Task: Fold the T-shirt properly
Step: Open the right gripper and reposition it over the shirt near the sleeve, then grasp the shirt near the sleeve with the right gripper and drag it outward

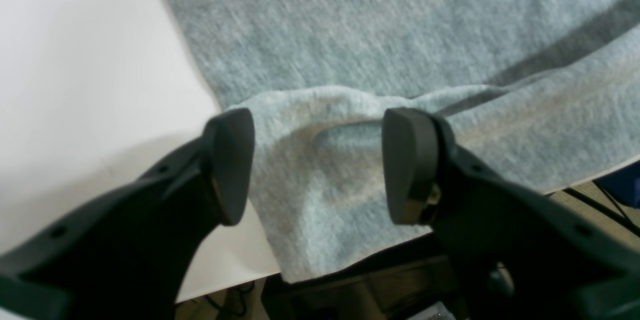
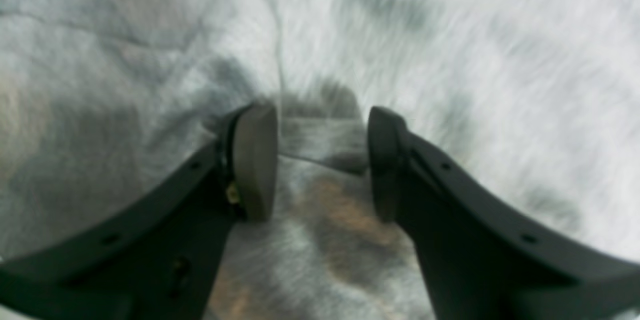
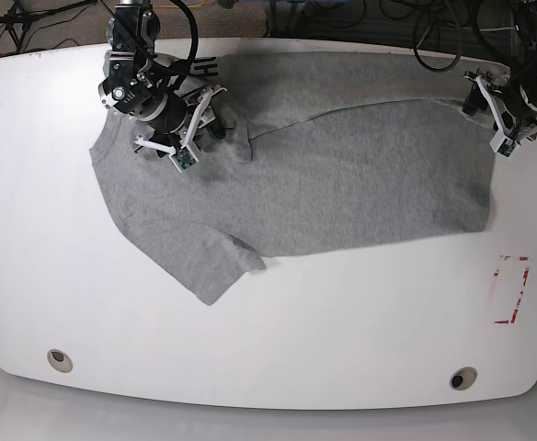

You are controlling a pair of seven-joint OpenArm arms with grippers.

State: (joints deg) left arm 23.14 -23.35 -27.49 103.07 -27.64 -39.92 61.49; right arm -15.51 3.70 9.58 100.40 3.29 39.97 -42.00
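Note:
The grey T-shirt (image 3: 342, 175) lies spread on the white table (image 3: 342, 322), one sleeve pointing toward the front left. A bit of black lettering (image 3: 202, 66) shows at its far edge. In the base view my right gripper (image 3: 215, 127) is down on the shirt near the left shoulder. In the right wrist view that gripper (image 2: 322, 124) straddles a raised ridge of blurred cloth (image 2: 450, 59), jaws apart. My left gripper (image 3: 497, 119) hovers at the shirt's far right corner. Up close, the left gripper (image 1: 317, 124) is open over a turned-over corner of fabric (image 1: 350, 19) by the table edge.
A red-outlined rectangle (image 3: 510, 289) marks the table at the right. Two round holes (image 3: 59, 360) (image 3: 462, 378) sit near the front edge. Cables run along the back behind the table. Beyond the table edge in the left wrist view lies dark floor clutter (image 1: 380, 290).

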